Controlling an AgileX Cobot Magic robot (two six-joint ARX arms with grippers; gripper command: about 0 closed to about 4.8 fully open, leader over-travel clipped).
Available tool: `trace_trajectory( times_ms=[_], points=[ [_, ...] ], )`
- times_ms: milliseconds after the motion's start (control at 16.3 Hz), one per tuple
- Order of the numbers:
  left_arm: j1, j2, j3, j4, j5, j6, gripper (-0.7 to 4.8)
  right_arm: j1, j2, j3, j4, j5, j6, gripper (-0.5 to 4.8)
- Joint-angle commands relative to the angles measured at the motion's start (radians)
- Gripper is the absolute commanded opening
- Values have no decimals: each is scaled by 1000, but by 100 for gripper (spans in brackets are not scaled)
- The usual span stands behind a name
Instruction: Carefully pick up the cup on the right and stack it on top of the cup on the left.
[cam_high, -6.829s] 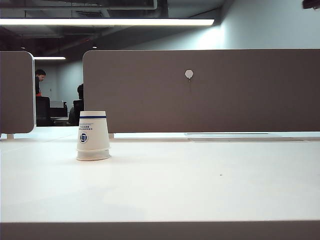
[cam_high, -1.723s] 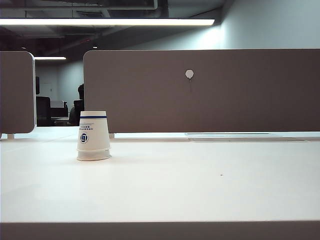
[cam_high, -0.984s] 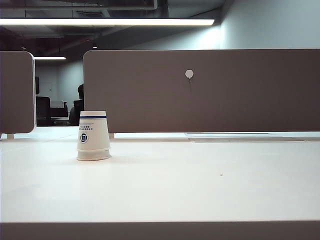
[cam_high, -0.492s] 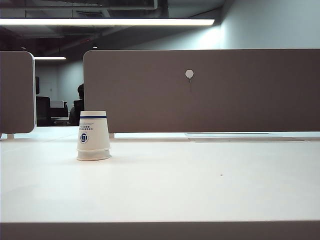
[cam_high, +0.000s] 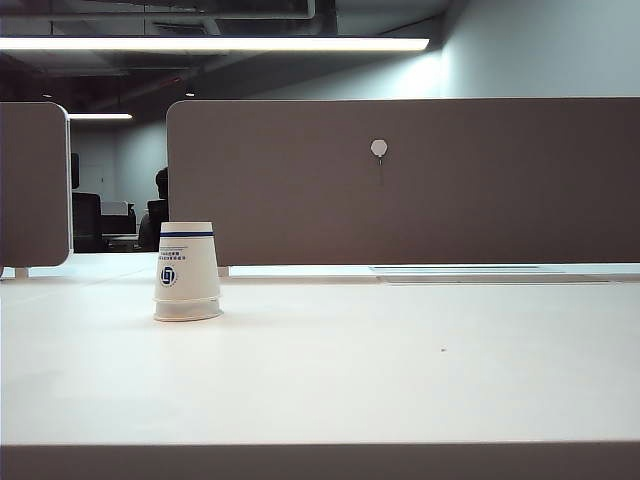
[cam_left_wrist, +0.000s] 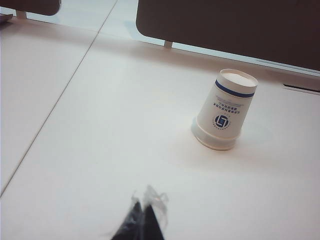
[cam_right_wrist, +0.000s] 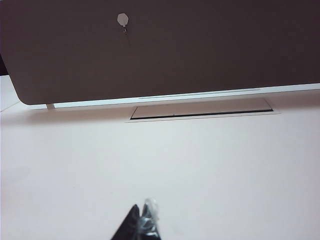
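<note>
White paper cups (cam_high: 187, 272), nested and upside down, are standing on the left of your table (cam_high: 400, 370).
Blue band and round logo showing; small print unreadable. The cups haven't moved since earlier. Left gripper (cam_left_wrist: 145, 212) and right gripper (cam_right_wrist: 143, 220) are pinched closed, holding nothing, well short of them.

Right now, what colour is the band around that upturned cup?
Dark blue, on the white cup; clearest in the left wrist view.
</note>
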Motion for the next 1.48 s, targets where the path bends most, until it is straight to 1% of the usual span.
trace_trajectory(
  times_ms=[62, 554, 800, 861, 1354, 1477],
  points=[
    [0, 0, 3, 7, 0, 1, -3, 0, -2, -3, -16, -3, 4, -5],
    [0, 0, 3, 7, 0, 1, -3, 1, -2, -13, -5, -10, 4, -5],
    [0, 0, 3, 7, -1, 1, -3, 6, -2, -13, 42, -32, 5, -5],
    [0, 0, 3, 7, 0, 1, -3, 6, -2, -12, 53, -53, 5, -5],
    [0, 0, 3, 7, 0, 1, -3, 6, -2, -13, 56, -95, 10, -5],
    [0, 0, 3, 7, -1, 1, -3, 6, -2, -13, 56, -127, 11, -5]
  ],
)
